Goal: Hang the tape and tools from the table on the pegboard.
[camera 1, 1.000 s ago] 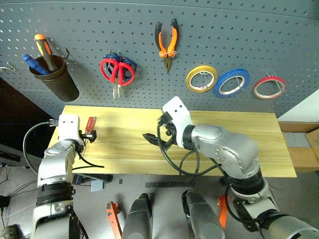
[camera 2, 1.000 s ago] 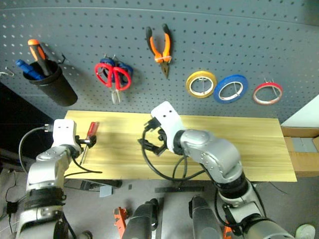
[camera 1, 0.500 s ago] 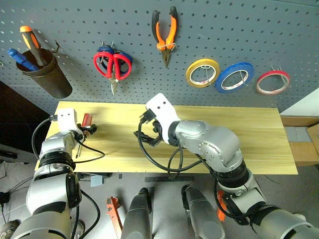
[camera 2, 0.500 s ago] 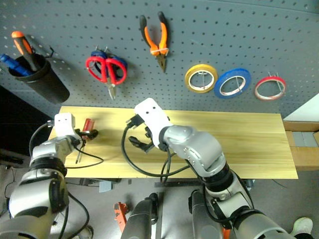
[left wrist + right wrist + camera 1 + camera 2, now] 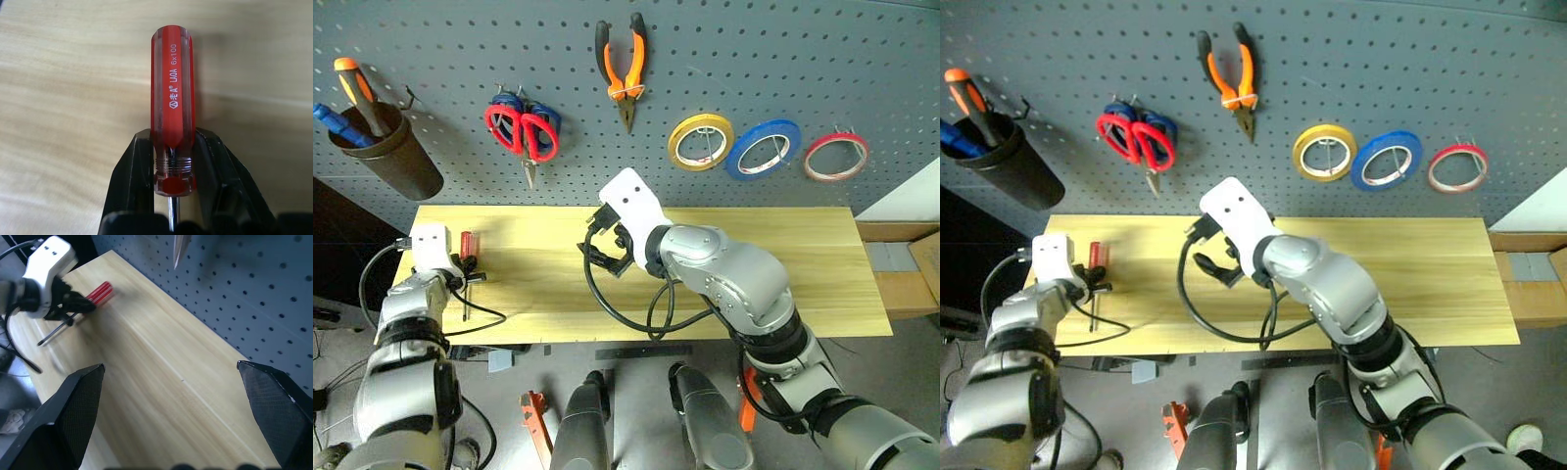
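- Left gripper [image 5: 171, 196] has clamped your screwdriver [image 5: 172, 112] near the handle's shaft end; handle points away from wrist.
- Right gripper [image 5: 604, 257] hangs wide open, empty.
- Head view adds pegboard [image 5: 822, 59].

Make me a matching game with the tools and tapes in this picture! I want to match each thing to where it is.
Things:
1. screwdriver
2. pliers
3. yellow tape
4. red tape

Places:
A. hanging on the pegboard, just left of the blue tape
B. hanging furthest right on the pegboard
C. in the left gripper, on the table
D. hanging on the pegboard, right of the scissors

Pairs: 1-C, 2-D, 3-A, 4-B
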